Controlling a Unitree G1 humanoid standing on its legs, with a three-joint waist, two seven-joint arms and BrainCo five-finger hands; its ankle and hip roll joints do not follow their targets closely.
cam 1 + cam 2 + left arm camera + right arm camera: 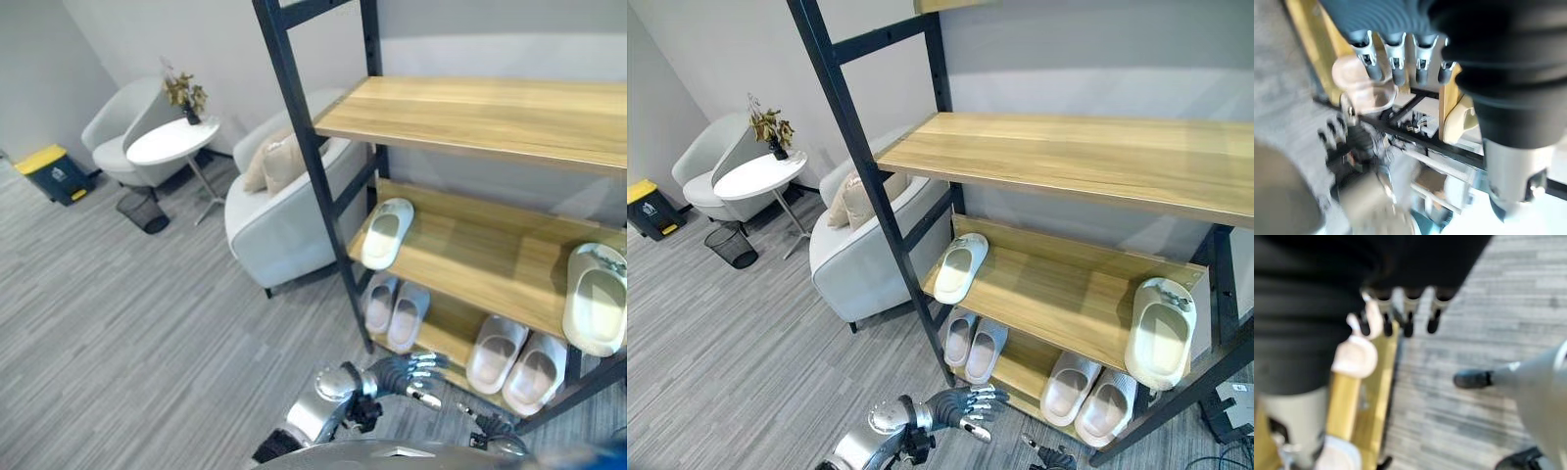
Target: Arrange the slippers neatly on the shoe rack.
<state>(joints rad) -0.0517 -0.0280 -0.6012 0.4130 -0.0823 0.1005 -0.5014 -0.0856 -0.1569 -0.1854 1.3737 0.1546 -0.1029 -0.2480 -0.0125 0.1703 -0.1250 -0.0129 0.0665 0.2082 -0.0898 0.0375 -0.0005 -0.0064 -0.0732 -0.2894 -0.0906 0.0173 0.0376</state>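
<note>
slippers: six pale ones on the shoe rack point(460, 117); a lone slipper point(387, 233) at the middle shelf's left edge, another slipper point(596, 299) overhanging its right end
bottom shelf: left pair point(396, 309) and right pair point(516, 359) lie side by side
handling: probably light, soft foam, slightly bendy; best taken across the strap or the side wall
left robot hand point(413, 376): fingers loosely spread, holding nothing, low before the bottom shelf
right robot hand point(1400, 316): fingers straight, empty, near the rack's edge
surroundings: armchair point(284, 211), round side table point(171, 140)

Slippers point(960, 268) on shoe rack point(1068, 157), left robot hand point(965, 403) below.
</note>
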